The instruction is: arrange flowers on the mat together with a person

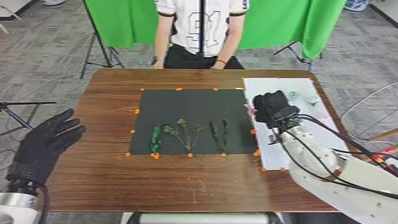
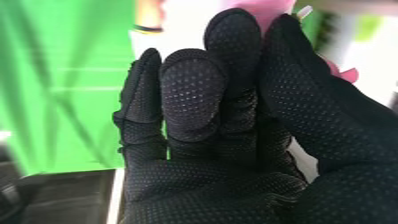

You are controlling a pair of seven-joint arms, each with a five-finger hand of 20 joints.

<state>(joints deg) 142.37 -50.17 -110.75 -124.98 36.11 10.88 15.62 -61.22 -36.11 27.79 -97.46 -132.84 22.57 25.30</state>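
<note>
Right hand (image 1: 274, 106) is over the white sheet (image 1: 277, 156), right of the black mat (image 1: 194, 106); can't tell if it's pinching anything. Pink flower (image 2: 260, 7) sits right at the far end of that hand, partly hidden behind it; in head view the pink shows just left of the glove, by the mat's right edge.

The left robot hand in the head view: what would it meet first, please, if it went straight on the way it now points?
Probably the left edge of the wooden table, close ahead. The left robot hand's height is unclear, though, so it might pass above it instead.
</note>
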